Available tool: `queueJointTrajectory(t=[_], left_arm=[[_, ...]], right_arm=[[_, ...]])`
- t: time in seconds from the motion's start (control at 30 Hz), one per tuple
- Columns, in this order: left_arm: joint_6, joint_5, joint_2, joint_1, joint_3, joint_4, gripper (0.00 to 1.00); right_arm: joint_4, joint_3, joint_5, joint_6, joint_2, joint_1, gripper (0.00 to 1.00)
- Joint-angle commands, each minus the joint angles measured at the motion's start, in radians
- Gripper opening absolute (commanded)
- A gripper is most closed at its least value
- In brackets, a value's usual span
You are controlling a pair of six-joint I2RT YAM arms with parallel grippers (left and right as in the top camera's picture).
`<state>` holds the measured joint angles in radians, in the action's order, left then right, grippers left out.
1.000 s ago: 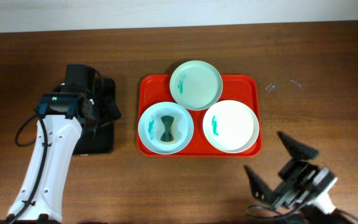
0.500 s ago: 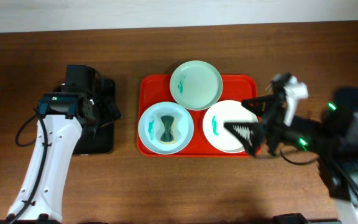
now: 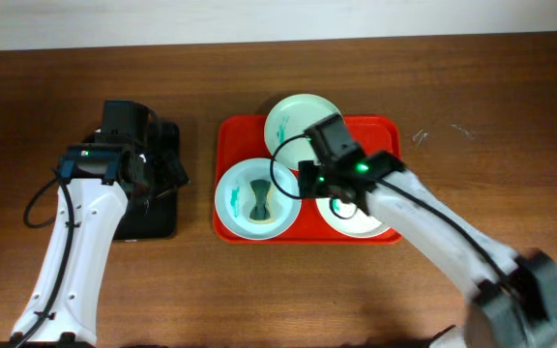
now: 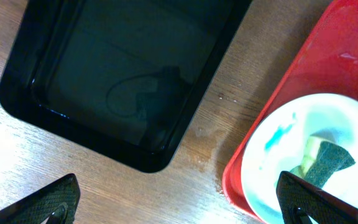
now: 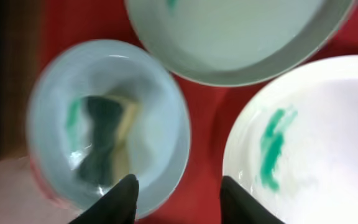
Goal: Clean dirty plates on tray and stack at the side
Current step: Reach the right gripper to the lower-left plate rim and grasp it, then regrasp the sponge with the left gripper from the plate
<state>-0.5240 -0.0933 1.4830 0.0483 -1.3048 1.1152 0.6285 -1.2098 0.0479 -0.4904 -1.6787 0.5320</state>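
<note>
Table: brown wooden table (image 3: 259, 290), smooth, with grain lines.
Tray: big red plastic tray (image 3: 235, 135) under the right claw (image 5: 178, 183), shiny.
Plates: round white plate (image 5: 328, 155) and two round pale green plates (image 5: 241, 37), smooth and glossy.
Sponge: green and yellow sponge (image 4: 325, 163), rough.
Black tray: narrow black plastic tray (image 4: 104, 74) under the left claw (image 4: 178, 186), shiny.

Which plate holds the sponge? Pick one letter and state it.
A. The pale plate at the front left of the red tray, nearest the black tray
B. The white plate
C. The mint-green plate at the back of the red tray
A: the sponge lies in the pale plate at the front left of the red tray, on the side toward the black tray; the other two plates carry only teal smears.
</note>
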Motion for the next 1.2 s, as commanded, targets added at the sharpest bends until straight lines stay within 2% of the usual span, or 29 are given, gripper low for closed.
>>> queueJointTrajectory(t=[0.0, 0.1, 0.47, 0.7, 0.77, 0.9, 0.93, 1.03, 1.1, 1.17], left_arm=[[0.005, 0.003, 0.0, -0.003, 0.003, 0.0, 0.99], [0.005, 0.004, 0.0, -0.003, 0.003, 0.0, 0.99], [0.005, 0.029, 0.0, -0.003, 0.003, 0.001, 0.99], [0.006, 0.053, 0.0, -0.003, 0.003, 0.002, 0.99], [0.021, 0.058, 0.0, -0.001, 0.003, 0.003, 0.98], [0.173, 0.188, 0.011, 0.009, 0.003, -0.007, 0.85], [0.204, 0.23, 0.021, 0.016, 0.003, -0.007, 0.69], [0.212, 0.282, 0.058, 0.044, 0.008, -0.011, 0.35], [0.212, 0.289, 0.088, 0.072, 0.017, -0.02, 0.24], [0.212, 0.289, 0.12, 0.102, 0.019, -0.027, 0.21]], right_arm=[[-0.064, -0.01, 0.049, 0.018, -0.101, 0.005, 0.43], [-0.118, -0.01, 0.079, 0.03, -0.161, 0.005, 0.43], [-0.129, 0.003, 0.072, 0.03, -0.243, 0.003, 0.42], [-0.163, 0.003, 0.072, 0.064, -0.305, 0.003, 0.37], [-0.163, 0.002, 0.08, 0.064, -0.304, 0.003, 0.31], [-0.162, 0.002, 0.118, 0.065, -0.304, -0.011, 0.26], [-0.162, 0.002, 0.142, 0.068, -0.304, -0.018, 0.23], [-0.162, 0.002, 0.2, 0.068, -0.304, -0.045, 0.13], [-0.161, 0.002, 0.254, 0.1, -0.304, -0.064, 0.13], [-0.161, 0.002, 0.301, 0.128, -0.304, -0.076, 0.08]])
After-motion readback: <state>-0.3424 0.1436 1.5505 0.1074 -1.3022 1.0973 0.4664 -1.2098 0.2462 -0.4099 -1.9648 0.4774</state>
